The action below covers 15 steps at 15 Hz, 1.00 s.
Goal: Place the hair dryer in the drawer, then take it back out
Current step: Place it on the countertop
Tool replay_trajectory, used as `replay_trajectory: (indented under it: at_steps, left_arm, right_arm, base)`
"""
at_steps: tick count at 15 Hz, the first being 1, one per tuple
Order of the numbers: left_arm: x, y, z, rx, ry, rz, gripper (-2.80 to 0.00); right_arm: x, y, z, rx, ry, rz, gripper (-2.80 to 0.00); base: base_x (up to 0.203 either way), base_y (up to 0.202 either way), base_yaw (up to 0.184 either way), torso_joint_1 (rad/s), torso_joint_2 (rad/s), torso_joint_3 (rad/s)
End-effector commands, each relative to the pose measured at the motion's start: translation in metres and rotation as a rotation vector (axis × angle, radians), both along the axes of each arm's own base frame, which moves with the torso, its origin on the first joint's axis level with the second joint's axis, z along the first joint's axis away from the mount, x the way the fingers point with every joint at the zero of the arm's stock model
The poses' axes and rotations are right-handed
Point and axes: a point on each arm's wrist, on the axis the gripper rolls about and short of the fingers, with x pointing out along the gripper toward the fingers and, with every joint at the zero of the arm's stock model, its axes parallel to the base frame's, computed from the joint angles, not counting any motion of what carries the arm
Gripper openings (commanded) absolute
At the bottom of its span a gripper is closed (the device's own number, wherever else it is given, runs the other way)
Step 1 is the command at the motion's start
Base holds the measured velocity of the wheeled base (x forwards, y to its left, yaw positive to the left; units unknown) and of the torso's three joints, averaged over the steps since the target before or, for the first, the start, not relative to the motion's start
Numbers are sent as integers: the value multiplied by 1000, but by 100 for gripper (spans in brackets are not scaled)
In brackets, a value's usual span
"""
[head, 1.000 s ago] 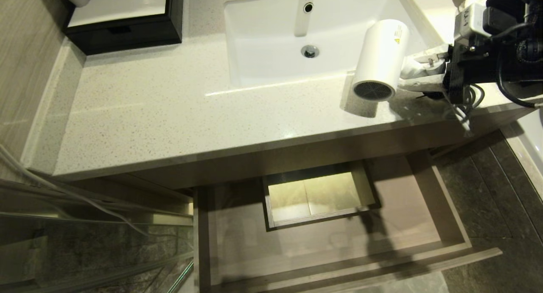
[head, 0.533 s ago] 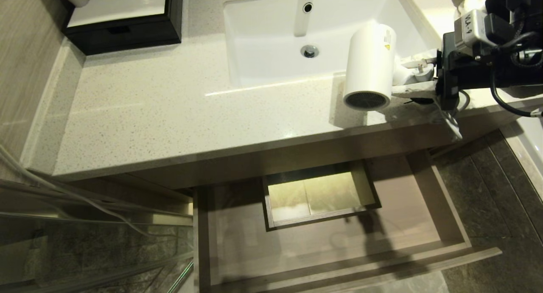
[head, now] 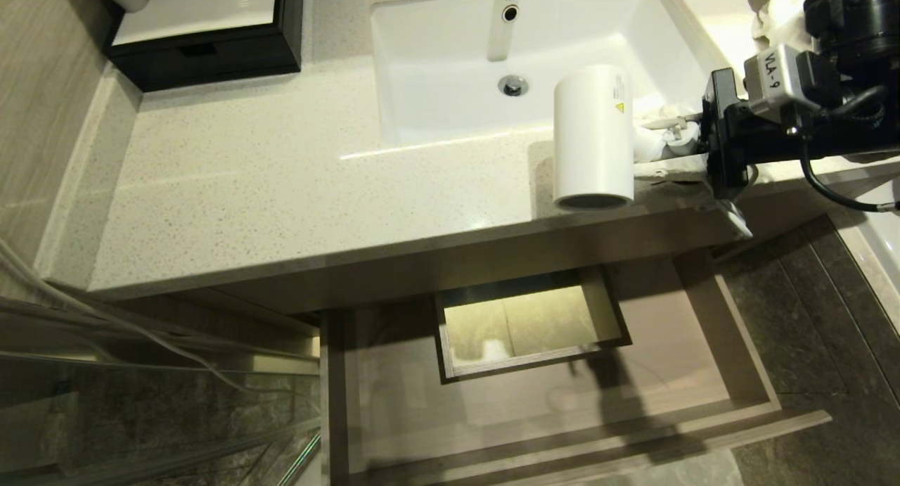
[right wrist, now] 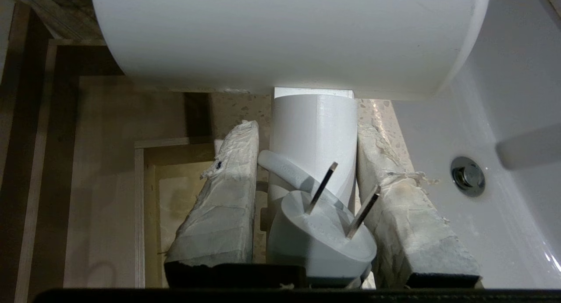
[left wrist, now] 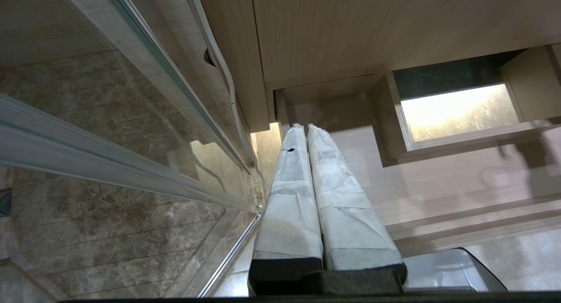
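The right gripper [head: 671,148], fingers closed on the handle of the white hair dryer [head: 592,138], holds it over the counter's near edge, in front of the sink's right part; its barrel points down, plug tucked at the handle. Best lowered onto the counter in front of the sink and released there
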Motion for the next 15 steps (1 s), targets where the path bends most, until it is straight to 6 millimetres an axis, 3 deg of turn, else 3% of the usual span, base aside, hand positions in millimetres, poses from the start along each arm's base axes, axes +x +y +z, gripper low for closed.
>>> replay_trajectory:
  at_steps: [1,14,15]
  left_arm:
    - [0,0,0,0,0,0,-280]
    - [0,0,0,0,0,1,-280]
    - [0,0,0,0,1,1,-280]
  right_arm:
    - [6,2,-7,-13,14,22,-280]
    - [37,3,-6,16,78,-61,-280]
    - [37,2,-6,17,73,-62,0]
  base:
    - [0,0,0,0,0,0]
    - [0,0,0,0,0,0]
    - [0,0,0,0,0,0]
